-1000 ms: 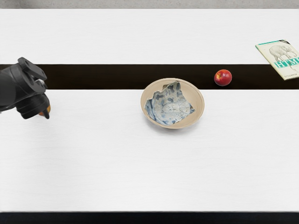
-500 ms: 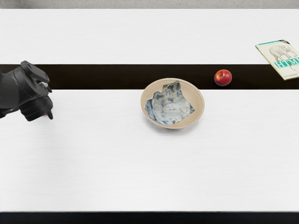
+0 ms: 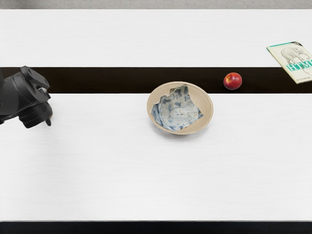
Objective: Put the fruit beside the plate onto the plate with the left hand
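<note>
Ok, nearest thing first: the plate (image 3: 207, 109) sits on the white table (image 3: 146, 170), about mid-width. It has a tan rim and a blue-and-white pattern inside. Its far edge overlaps the dark band (image 3: 107, 80) that runs across the table behind it.

The left hand (image 3: 30, 97) is well apart from the plate, out to the plate's left at roughly the same depth. Its arm comes in from that edge. It shows only as a dark lump over the near edge of the band, so I cannot tell how far open it is or whether it has hold of anything.

The apple (image 3: 232, 81), red, lies on the band just behind and to the right of the plate, near it but not touching.

The book (image 3: 292, 61) lies further back and well to the plate's right, tilted, with an elephant drawing on its cover.
</note>
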